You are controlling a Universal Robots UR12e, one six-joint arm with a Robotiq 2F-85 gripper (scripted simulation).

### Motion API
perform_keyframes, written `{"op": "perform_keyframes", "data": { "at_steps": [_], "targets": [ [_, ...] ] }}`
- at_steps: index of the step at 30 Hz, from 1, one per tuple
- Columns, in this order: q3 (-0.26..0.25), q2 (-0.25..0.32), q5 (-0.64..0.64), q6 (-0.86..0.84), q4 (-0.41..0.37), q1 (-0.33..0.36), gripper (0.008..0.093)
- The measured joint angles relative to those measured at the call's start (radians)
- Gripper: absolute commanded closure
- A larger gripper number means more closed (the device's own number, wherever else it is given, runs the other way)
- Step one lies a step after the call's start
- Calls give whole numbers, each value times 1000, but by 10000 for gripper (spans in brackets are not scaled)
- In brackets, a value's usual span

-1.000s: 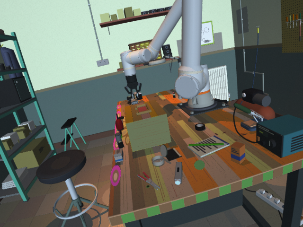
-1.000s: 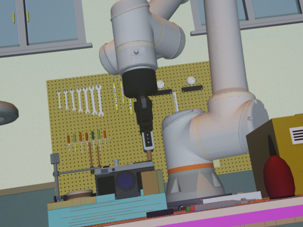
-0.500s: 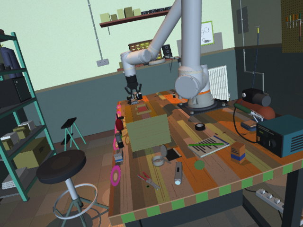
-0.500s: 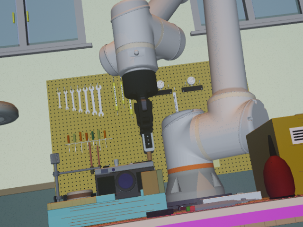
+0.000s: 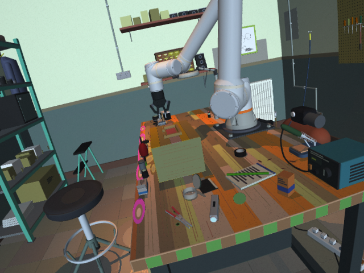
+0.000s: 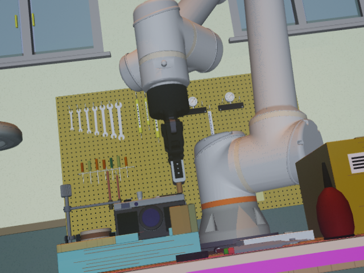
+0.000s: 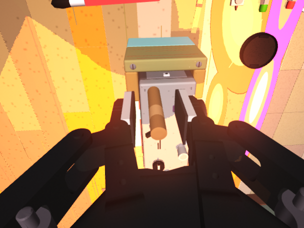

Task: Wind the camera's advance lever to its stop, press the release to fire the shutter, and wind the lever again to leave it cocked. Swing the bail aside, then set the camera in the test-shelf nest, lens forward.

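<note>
The camera, a black body with a grey top plate and a blue-tinted lens, sits in a fixture on the teal base at the bench's far corner. A tan cylindrical lever post rises from its top plate, and my gripper stands directly over the post, open around it and holding nothing. In the second side camera the fingertips sit just above the post. A small pale release button stands further along the top plate. A thin grey bail rod runs from a post to the camera's side.
An olive clamp block with two screws sits just beyond the camera. A black lens cap lies to the right. A large olive box stands mid-bench, with a red blower near the pink bench edge.
</note>
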Motion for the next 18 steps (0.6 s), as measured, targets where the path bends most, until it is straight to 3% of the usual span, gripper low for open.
{"op": "perform_keyframes", "data": {
  "at_steps": [7, 18],
  "targets": [
    [0, 0, 0, 0, 0, 0, 634],
    [0, 0, 0, 0, 0, 0, 849]
  ]
}}
